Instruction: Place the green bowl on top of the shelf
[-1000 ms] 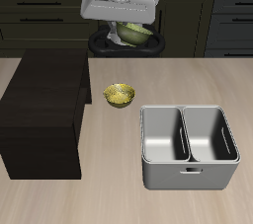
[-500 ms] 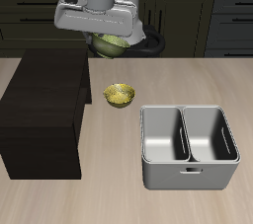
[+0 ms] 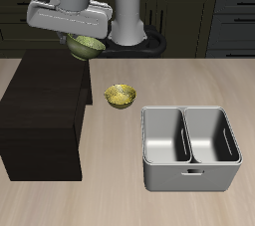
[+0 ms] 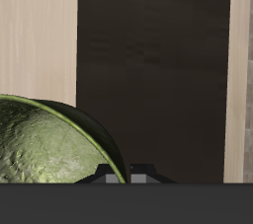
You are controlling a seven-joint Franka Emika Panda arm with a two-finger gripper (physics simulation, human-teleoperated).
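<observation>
Olive-green and glossy, the green bowl (image 3: 86, 45) hangs in the air beneath the gripper (image 3: 80, 43), above the back part of the shelf (image 3: 45, 101) and clear of its flat top. In the exterior view the bowl sits tilted, its rim catching light as a thin pale-green line and its inner wall showing a lighter, mottled green. The fingers are closed on the bowl's rim; the pads themselves are hidden behind the grey hand housing, so the exact contact cannot be made out. The wrist view shows the same green bowl (image 4: 54, 151) close up: a ribbed, patterned inside in dappled yellow-green, bounded by a bright narrow rim and a dark outer wall. Below it in that view spreads the shelf (image 4: 158, 70), nearly black with a faint wood grain, flanked by pale table (image 4: 38, 31) on either side. On the table (image 3: 120, 195), the yellow bowl (image 3: 121, 96) rests upright between the shelf and the grey metal bin (image 3: 191, 148), near the bin's back corner. The bin's two compartments stand side by side toward the table's front edge.
</observation>
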